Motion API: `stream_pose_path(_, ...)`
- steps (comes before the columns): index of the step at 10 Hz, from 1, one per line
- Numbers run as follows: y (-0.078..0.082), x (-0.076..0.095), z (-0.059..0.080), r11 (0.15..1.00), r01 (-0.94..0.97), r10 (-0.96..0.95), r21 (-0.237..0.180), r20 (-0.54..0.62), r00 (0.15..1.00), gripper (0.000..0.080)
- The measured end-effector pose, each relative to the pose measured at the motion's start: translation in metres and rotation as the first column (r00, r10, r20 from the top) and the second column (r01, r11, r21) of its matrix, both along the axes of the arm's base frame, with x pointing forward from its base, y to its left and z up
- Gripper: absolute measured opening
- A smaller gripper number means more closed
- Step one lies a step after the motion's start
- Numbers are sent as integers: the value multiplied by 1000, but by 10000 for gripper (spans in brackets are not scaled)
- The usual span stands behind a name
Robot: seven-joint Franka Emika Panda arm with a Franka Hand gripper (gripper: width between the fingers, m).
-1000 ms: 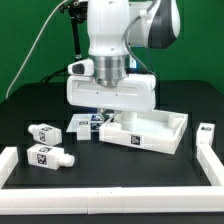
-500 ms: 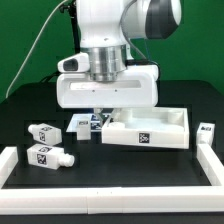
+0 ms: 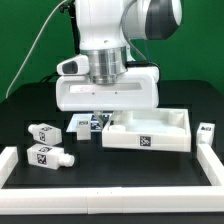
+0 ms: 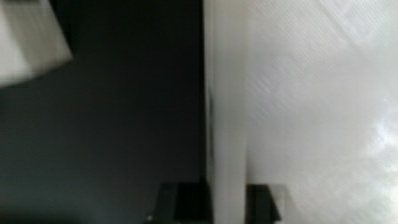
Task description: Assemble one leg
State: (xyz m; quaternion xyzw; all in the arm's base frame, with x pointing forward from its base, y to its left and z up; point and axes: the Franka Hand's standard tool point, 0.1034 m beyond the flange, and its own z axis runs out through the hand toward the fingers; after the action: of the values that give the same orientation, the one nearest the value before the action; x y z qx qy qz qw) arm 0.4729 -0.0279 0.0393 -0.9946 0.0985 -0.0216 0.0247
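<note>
Centre the gripper (image 4: 221, 203) astride the tray-like panel's (image 3: 170, 138) wall (clamped or straddling: cannot tell); slide gently, clear of the leg (image 3: 43, 132) at nine o'clock.

- Four legs (image 3: 42, 132) (image 3: 46, 156) (image 3: 80, 124) (image 3: 205, 133), small, white and tagged: two on the exterior view's left, one under the arm, one at the far right.
- One large white tray-like panel (image 3: 152, 132).
- One robot arm (image 3: 105, 50).
- One white rail (image 3: 110, 196) along the table's front.
</note>
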Motion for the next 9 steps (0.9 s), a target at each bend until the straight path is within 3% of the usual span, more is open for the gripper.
stream_pose_path(1,1,31,4,1000,-19,19,-1,24,1000,57)
stream_pose_path(3,1,73,3,992,-128,129,-22,64,990,57)
stream_pose_path(5,1,64,0,993,-113,114,-18,51,992,57)
stream_pose_path(9,0,64,-4,993,-116,117,-19,45,992,57)
